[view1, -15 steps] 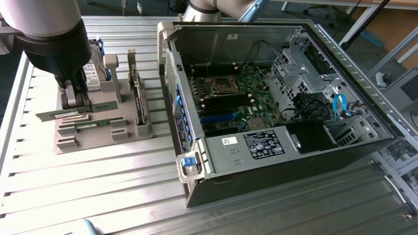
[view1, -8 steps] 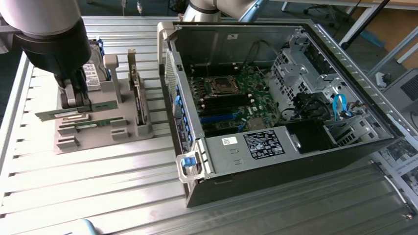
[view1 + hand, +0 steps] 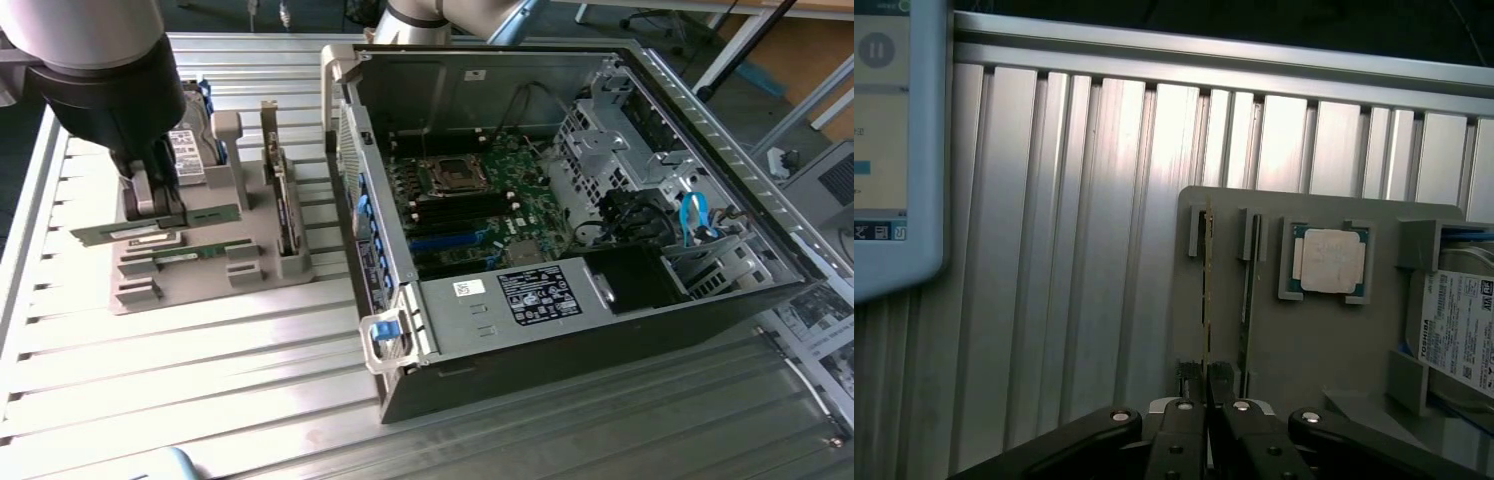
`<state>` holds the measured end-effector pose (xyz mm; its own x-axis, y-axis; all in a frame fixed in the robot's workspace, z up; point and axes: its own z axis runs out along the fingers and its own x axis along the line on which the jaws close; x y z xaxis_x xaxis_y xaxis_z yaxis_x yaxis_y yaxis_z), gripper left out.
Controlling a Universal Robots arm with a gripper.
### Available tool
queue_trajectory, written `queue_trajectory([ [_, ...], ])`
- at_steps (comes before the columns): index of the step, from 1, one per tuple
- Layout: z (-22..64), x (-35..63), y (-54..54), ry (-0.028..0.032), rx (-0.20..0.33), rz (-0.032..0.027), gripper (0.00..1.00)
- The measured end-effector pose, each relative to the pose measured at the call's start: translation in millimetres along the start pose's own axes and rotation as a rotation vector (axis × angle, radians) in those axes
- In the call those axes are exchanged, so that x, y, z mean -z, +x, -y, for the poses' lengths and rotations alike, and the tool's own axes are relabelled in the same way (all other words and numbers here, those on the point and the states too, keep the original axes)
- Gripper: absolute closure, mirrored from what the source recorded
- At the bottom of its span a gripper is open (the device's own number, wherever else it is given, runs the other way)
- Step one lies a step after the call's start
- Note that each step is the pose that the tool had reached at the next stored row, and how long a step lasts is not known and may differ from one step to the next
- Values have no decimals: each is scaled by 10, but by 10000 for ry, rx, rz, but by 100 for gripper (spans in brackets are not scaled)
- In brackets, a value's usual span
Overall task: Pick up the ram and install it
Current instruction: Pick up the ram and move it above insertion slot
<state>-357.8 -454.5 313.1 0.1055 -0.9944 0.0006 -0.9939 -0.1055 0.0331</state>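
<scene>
The hand [image 3: 154, 213] is nearly shut, its fingers pinched on the upper edge of the ram [image 3: 114, 234]. In the wrist view the thin green stick runs edge-on between them. In the exterior view it sits over the grey holder [image 3: 187, 292], at about nine o'clock.

The step in hand looks like the pick-up. The grip is made and the stick appears slightly tilted and raised over its slot, though whether it is fully clear cannot be told. Installing it would call for a straight lift, then a carry towards three o'clock over the wall of the computer case [image 3: 400, 325]. It would then need a square line-up with the black memory slots [image 3: 461, 208] on the motherboard [image 3: 514, 165].

A second stick [image 3: 187, 255] lies just beside the ram in the holder. A CPU chip [image 3: 1332, 260] and a hard drive [image 3: 1459, 330] share that holder. An upright expansion card [image 3: 278, 180] stands between the held stick and the case — that card and the case wall are likely the things to clear. The blue cables [image 3: 694, 220] at the case's three o'clock side lie well apart from the slots.
</scene>
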Motion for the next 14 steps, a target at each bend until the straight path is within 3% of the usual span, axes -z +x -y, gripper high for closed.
queue_trajectory([
  [14, -1, 34, -1, 0, -1, 0, 87],
])
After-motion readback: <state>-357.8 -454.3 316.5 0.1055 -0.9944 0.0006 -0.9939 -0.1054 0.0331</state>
